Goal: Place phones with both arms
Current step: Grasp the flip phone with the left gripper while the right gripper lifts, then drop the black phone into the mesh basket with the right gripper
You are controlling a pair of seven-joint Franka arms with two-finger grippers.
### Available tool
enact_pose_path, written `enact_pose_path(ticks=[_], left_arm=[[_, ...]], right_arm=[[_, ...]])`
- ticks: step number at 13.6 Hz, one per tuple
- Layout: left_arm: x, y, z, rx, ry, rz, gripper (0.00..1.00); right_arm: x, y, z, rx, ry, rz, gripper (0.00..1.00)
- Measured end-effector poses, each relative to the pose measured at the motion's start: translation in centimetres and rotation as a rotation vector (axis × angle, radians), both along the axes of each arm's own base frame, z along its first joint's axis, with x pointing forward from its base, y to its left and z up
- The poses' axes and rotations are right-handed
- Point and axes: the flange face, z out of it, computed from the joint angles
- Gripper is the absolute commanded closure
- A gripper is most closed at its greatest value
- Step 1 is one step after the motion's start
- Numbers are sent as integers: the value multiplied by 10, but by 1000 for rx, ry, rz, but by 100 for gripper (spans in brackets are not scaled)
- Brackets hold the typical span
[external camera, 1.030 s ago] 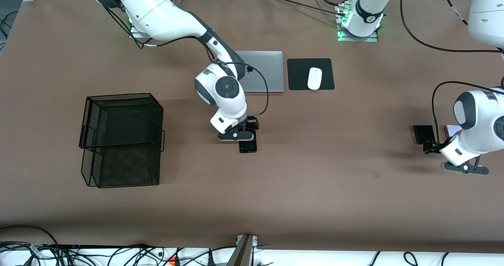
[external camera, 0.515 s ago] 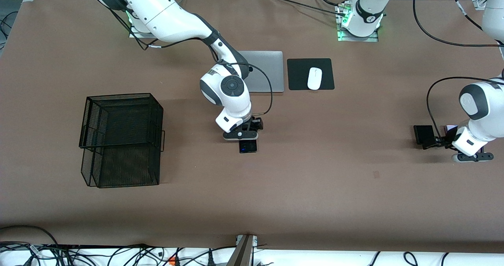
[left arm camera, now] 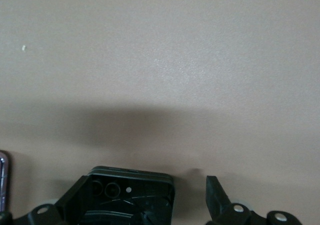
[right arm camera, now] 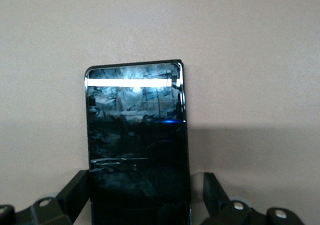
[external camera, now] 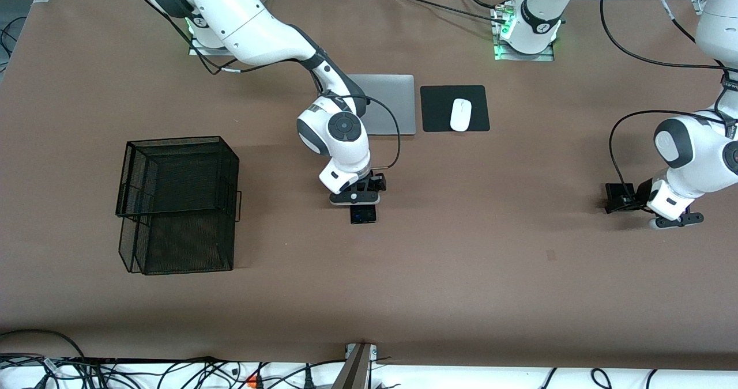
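Right now the right gripper (external camera: 358, 197) straddles the long phone (external camera: 363, 214) mid-table with fingers apart, and the left gripper (external camera: 639, 201) brackets the small black phone (external camera: 618, 196), fingers apart too.

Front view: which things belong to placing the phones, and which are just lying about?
Job:
long black phone, with the right gripper open astride it
small black phone, with the left gripper open astride it
mesh basket, perhaps the drop spot

Lying about:
laptop
mouse
mouse pad
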Motion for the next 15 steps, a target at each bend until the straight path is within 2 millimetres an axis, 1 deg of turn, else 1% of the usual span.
enact_pose_path(ticks=[1, 2, 3, 4, 6, 8, 9, 10, 11, 12, 13, 15], left_arm=[[-1, 0, 1, 1, 1, 0, 0], [-3, 0, 1, 1, 2, 0, 0], [-4, -1, 1, 0, 6, -1, 0], [-6, -1, 0, 0, 9, -5, 0], [-9, 3, 0, 2, 11, -14, 0], [-13, 12, 1, 5, 10, -28, 0], [-15, 17, 2, 6, 9, -30, 0], [-18, 21, 1, 6, 10, -30, 0], [-20, 24, 0, 5, 13, -29, 0], [-22, 26, -1, 4, 15, -31, 0], [-23, 26, -2, 3, 17, -34, 0], [-24, 25, -3, 1, 20, -37, 0]], right_arm=[[0, 0, 0, -3, -3, -2, 55], [0, 0, 0, -4, -5, -1, 74], [1, 0, 1, -7, -10, 0, 85], [1, 0, 2, -7, -10, -3, 92], [1, 0, 2, -7, -11, -3, 99], [4, -1, 4, -6, -18, -8, 100], [10, -3, 9, -4, -30, -14, 100], [18, -7, 19, -1, -43, -28, 100], [28, -14, 34, 3, -49, -57, 100], [43, -26, 57, 11, -50, -98, 100], [59, -43, 89, 22, -62, -140, 100], [87, -84, 160, 30, -97, -213, 100]])
